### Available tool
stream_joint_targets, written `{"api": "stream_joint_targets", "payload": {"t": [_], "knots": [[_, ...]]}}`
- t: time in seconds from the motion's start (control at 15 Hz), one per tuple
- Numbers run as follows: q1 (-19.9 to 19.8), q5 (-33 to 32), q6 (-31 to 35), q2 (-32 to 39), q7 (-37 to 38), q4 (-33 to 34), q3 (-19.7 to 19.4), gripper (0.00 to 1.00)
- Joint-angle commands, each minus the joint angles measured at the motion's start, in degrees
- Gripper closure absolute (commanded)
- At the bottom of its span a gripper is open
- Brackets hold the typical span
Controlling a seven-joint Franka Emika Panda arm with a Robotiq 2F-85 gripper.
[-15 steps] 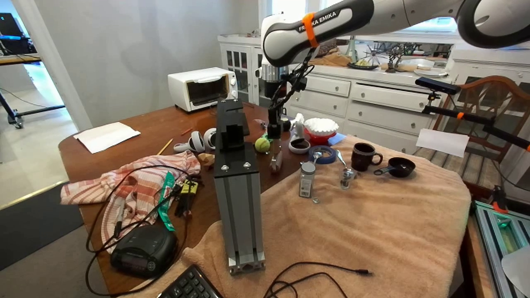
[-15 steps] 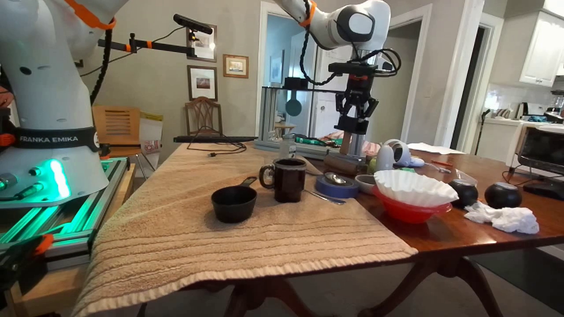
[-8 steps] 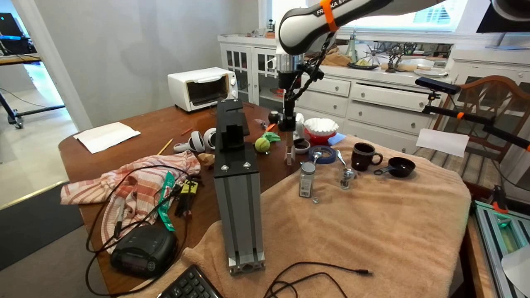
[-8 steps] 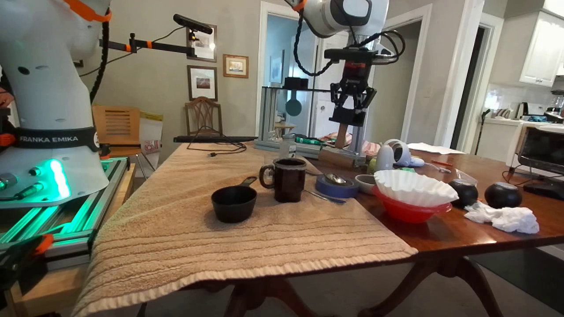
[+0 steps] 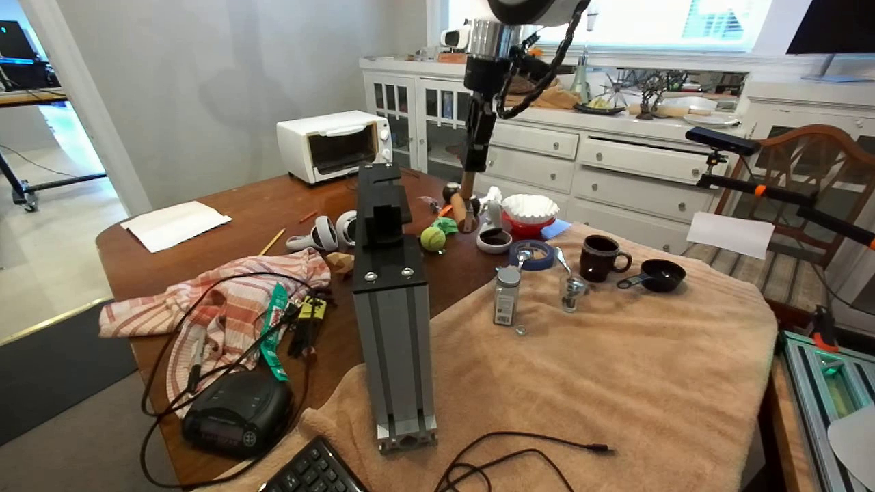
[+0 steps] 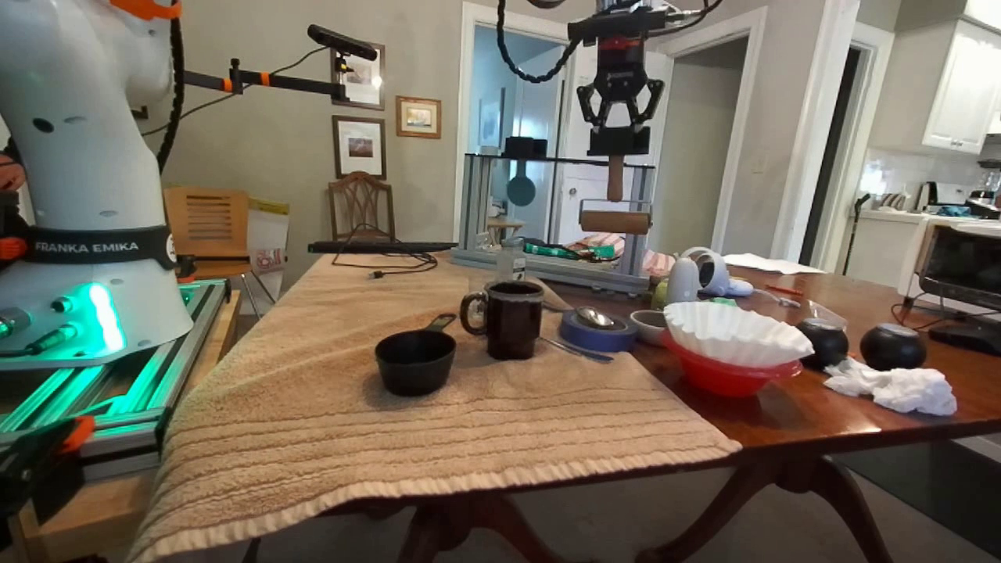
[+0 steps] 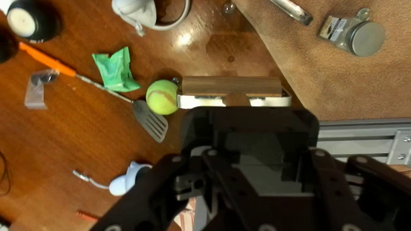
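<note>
Wooden table [image 5: 266, 205] carries the lot; tan towel [image 5: 601, 362] covers a big part of it. Alum. frame [image 5: 396, 321] w/ blk top plate stands upright, 1 end on the towel. White toaster oven [image 5: 333, 145] at the far side in an exterior view; red-striped cloth [image 5: 236, 301] lies crumpled nr the table's edge. Blk hand [image 6: 618, 142] is up over the table, fingers clamped on the handle of a wooden roller [image 6: 615, 222]. Roller hangs in mid-air by the frame: handle up, barrel approx. horiz. in its metal bracket, clear of the table. Wrist view: slotted spatula [image 7: 146, 115], orange handle, flat on bare wood. Red bowl [image 6: 727, 379] holds white coffee filters [image 6: 739, 335]. Dk brown mug [image 6: 514, 320] on the towel, blk measuring cup [image 6: 415, 361] just beside it. Blue tape roll [image 6: 597, 335] nr the mug. Clear jar [image 5: 506, 304] w/ gray lid upright on the towel. Green packet [image 7: 117, 72] nr the spatula's shaft. Tennis ball [image 7: 161, 96] at the spatula's blade; in wrist view 1 roller end overlaps its edge, ball being lower.
</note>
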Motion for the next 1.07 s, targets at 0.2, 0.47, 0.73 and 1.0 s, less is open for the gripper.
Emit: {"api": "stream_joint_targets", "payload": {"t": [0.2, 0.47, 0.73, 1.0], "knots": [[2.3, 0.7, 0.7, -2.8, -4.3, -0.6, -0.8, 0.53], [3.4, -1.8, -0.5, -1.7, -4.1, 1.3, -1.2, 0.78], [6.2, -4.1, -4.4, -1.2, -6.1, 6.1, 0.1, 0.78], [8.3, -5.0, -9.8, -0.8, -9.5, 9.0, 0.9, 0.78]]}}
